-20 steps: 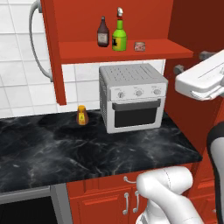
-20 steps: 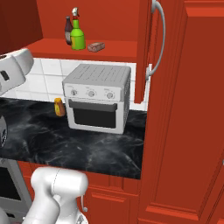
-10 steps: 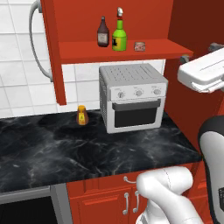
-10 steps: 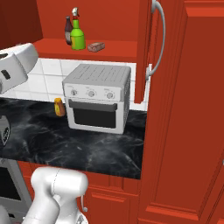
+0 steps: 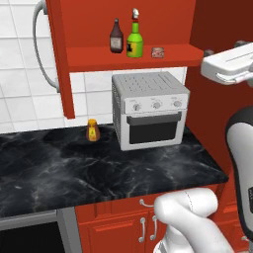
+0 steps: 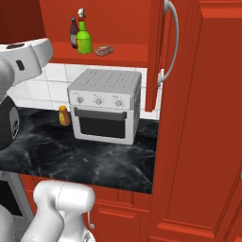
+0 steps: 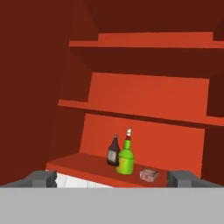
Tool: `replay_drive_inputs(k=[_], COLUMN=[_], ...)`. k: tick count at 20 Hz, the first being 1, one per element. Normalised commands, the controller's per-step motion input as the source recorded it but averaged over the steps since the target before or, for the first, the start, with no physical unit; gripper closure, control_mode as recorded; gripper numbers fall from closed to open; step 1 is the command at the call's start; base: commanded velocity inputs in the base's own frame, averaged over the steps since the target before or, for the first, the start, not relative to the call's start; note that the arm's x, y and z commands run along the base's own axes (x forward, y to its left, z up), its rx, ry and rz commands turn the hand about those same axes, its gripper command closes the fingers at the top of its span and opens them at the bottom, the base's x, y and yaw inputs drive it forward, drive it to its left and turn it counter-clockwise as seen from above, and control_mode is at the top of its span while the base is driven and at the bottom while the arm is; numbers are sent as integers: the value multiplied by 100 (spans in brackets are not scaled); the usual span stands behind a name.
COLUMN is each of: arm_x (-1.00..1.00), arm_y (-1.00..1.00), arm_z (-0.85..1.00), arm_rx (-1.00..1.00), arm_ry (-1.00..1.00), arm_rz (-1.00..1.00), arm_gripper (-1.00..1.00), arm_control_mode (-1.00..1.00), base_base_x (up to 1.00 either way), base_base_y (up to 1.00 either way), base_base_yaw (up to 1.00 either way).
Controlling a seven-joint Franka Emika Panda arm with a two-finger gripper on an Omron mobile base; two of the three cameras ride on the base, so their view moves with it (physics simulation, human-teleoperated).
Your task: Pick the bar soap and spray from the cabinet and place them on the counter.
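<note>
The pincer (image 7: 112, 178) is spread wide and empty, well short of the cabinet (image 7: 144, 96). On its lowest shelf the spray (image 7: 126, 159) stands upright, the bar soap (image 7: 148, 175) just beside it. The soap looks light, stiff, perhaps slippery; pinch its long sides.
</note>
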Motion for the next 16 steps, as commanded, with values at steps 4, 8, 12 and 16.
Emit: replay_drive_inputs(k=[4,8,12,16], arm_x=[26,21,18,21], arm_y=[0,-1,0,0], arm_z=[5,1,0,0], arm_rx=[0,0,-3,-2], arm_ry=[17,15,10,15], arm_rz=[0,0,-1,-2], arm_gripper=[-100,-100,-100,-100], arm_control_mode=[-100,-100,-100,-100], base_base_x=[0,0,0,0], base_base_y=[0,0,0,0], base_base_yaw=[0,0,0,0])
